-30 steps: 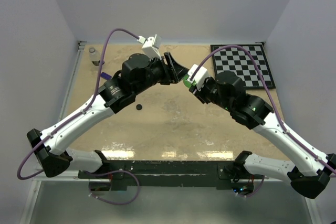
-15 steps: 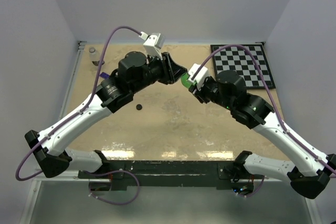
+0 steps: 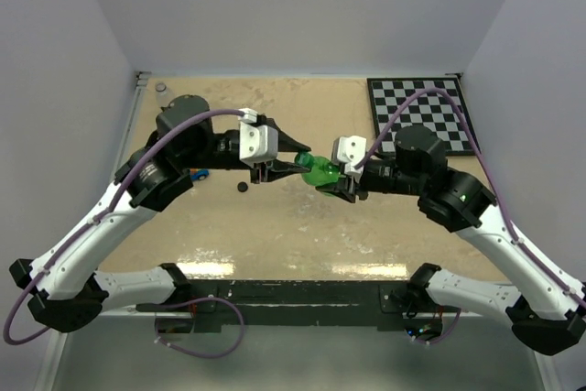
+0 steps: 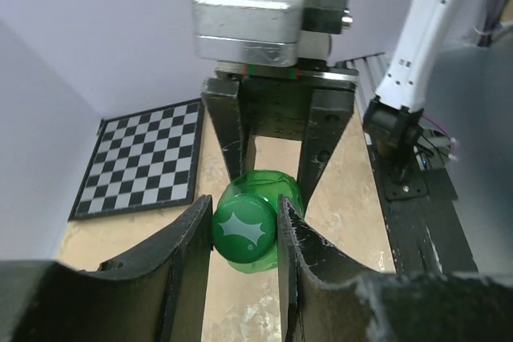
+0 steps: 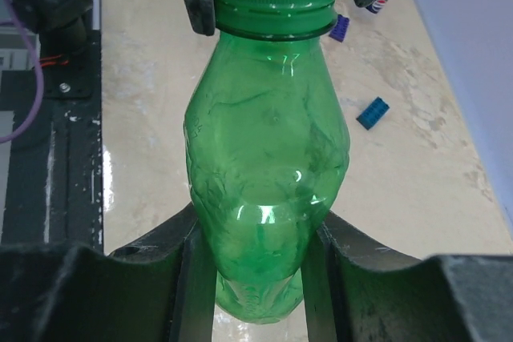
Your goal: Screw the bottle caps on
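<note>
Cap (image 4: 244, 230) on green bottle (image 5: 268, 166), both clamped mid-air

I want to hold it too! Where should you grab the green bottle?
Grab the green bottle round its lower body, coming from the side, like the right tool does. It is held roughly upright, tilted, and the left tool pinches the green cap at the other end, so that end is taken.

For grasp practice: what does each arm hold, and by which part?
Right gripper: jaws hold the green bottle, lower body. Left gripper: jaws hold the green cap, by its sides.
</note>
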Motion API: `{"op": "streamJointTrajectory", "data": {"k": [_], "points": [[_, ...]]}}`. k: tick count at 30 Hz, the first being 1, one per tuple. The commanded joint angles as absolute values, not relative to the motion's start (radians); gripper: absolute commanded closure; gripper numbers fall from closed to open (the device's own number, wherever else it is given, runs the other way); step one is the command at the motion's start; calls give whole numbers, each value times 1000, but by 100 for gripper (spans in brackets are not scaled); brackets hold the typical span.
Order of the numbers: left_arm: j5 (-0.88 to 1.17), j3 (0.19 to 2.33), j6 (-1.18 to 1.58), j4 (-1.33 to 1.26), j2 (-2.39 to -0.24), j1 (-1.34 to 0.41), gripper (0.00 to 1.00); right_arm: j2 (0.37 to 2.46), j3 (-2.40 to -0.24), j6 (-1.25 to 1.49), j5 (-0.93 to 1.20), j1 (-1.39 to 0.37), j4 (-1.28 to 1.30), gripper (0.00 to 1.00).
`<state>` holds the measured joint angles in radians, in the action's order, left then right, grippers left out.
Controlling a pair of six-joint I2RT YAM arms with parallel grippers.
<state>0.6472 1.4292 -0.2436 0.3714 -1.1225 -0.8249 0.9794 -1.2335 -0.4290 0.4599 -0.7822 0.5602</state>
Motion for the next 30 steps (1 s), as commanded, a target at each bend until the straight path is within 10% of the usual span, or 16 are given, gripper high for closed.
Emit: {"op": "streamJointTrajectory", "data": {"k": [1, 4, 9, 13, 30], "points": [[950, 1531, -560, 600, -1235, -842, 100, 989, -1266, -416, 597, -799, 571, 100], [898, 1529, -529, 582, -1236, -842, 97, 988, -1256, -414, 539, -799, 578, 100], [686, 1433, -326, 356, -1145, -842, 31, 974, -1232, -393, 369, -799, 571, 100], [441, 1339, -74, 110, -1077, -842, 10, 963, -1209, -362, 220, -801, 531, 100], [-94, 1370, 781, 153, -1187, -854, 19, 983, -1170, -345, -135, -801, 486, 100]]}}
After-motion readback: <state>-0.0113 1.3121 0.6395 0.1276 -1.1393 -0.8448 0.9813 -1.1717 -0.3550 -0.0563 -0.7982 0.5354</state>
